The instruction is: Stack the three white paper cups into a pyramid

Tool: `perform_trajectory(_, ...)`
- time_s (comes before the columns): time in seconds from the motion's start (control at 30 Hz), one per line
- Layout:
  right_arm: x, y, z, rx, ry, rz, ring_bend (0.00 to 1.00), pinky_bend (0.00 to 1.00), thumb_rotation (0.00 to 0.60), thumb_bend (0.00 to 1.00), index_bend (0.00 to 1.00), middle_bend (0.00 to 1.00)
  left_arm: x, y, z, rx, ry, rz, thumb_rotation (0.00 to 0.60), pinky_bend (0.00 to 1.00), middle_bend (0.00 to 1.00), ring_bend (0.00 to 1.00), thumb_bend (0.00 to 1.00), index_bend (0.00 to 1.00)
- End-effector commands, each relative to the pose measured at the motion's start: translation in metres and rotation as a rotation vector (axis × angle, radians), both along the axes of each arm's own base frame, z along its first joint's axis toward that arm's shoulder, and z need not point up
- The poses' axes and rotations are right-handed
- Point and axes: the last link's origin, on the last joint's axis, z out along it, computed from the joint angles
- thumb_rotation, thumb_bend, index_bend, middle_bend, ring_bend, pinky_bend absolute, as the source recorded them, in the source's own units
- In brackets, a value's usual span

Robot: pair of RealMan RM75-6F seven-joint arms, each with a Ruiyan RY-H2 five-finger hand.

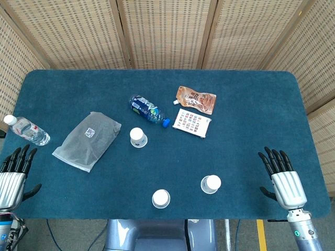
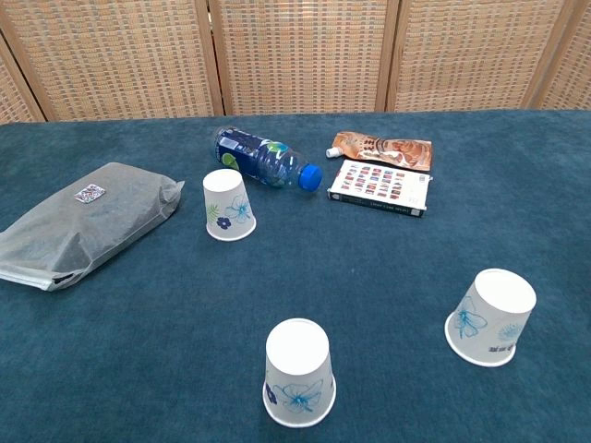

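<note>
Nearest cup point(image 2: 299, 385) sits well apart from both hands' spread, empty fingers point(image 1: 276, 158)

Two robot hands in the head view — the left hand point(image 1: 14, 175) and the right hand point(image 1: 282, 178) look alike: black fingers, a black thumb, silver ribbed backs. Below the right one sits a grey-blue wrist with a small green light — dark cables trail under both.
</note>
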Motion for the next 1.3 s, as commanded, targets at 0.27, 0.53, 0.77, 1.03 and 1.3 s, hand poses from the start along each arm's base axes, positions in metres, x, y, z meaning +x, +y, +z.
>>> perform_trajectory(0.27, 0.0004, 0.0011, 0.0011, 0.005, -0.004, 0.0, 0.0, 0.07, 0.6, 0.14, 0.1, 0.0, 0.0003, -0.0013, -0.0008, -0.015, 0.003, 0.008, 0.6, 0.13, 0.0, 0.0, 0.19, 0.0)
perform_trajectory(0.53, 0.0006, 0.0008, 0.0018, 0.0, -0.004, -0.001, 0.0, 0.07, 0.6, 0.14, 0.1, 0.0, -0.0004, -0.0006, 0.0, -0.021, -0.006, 0.009, 0.6, 0.13, 0.0, 0.0, 0.19, 0.0)
perform_trajectory(0.77, -0.0023, 0.0034, 0.006, -0.002, -0.003, -0.006, 0.0, 0.07, 0.6, 0.14, 0.06, 0.0, 0.0031, -0.0003, -0.0005, -0.035, -0.009, 0.001, 0.6, 0.09, 0.0, 0.0, 0.12, 0.0)
perform_trajectory(1.03, -0.0022, 0.0048, 0.0076, -0.006, -0.009, -0.005, 0.0, 0.07, 0.6, 0.14, 0.06, 0.0, 0.0034, -0.0003, -0.0024, -0.039, -0.004, 0.002, 0.6, 0.09, 0.0, 0.0, 0.12, 0.0)
perform_trajectory(1.3, -0.0031, 0.004, 0.0057, -0.001, -0.009, -0.014, 0.0, 0.07, 0.6, 0.14, 0.06, 0.0, 0.0035, 0.0005, -0.0029, -0.044, -0.002, 0.003, 0.6, 0.09, 0.0, 0.0, 0.12, 0.0)
